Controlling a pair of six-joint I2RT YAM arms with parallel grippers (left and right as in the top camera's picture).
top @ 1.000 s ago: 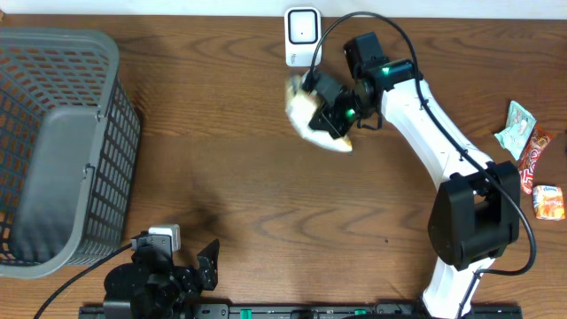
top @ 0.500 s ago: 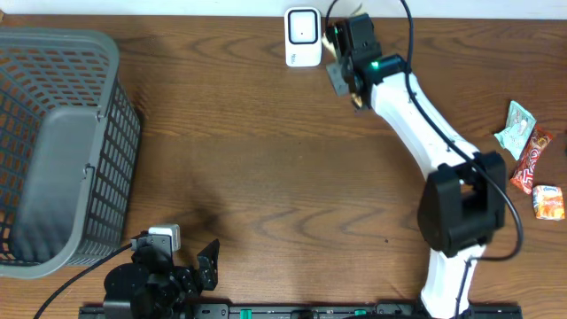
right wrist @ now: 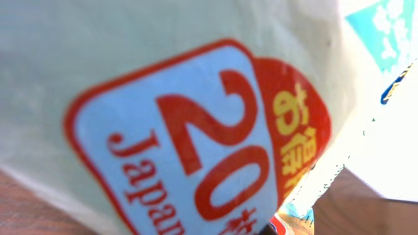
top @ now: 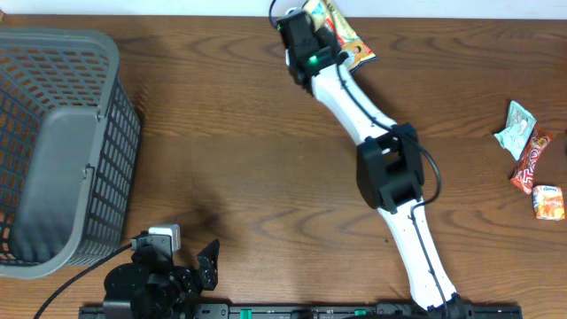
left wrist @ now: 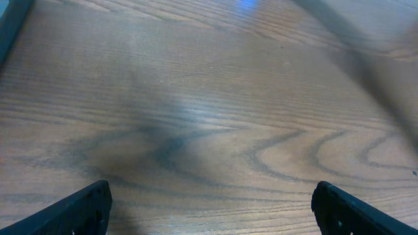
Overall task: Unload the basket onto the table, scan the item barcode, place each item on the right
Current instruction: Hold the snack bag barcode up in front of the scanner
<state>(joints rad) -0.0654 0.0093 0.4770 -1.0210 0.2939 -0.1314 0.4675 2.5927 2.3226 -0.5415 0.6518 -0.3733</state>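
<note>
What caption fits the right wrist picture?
White packet with a red-rimmed "20 Japan" label fills the view.

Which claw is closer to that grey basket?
Left. The left claw sits beside the basket; the right claw, holding a snack packet, is far across the table.

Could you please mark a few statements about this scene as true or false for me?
1. The right pincer grips a snack packet near the far edge of the table. True.
2. The left arm's pincer holds a snack. False: the left pincer is open and holds nothing, over bare wood.
3. The basket stands beside the loose snacks. False: the grey basket is at the overhead view's left side, the loose snacks at its right edge.
4. The right wrist view shows a large red "20" on the packet. True.
</note>
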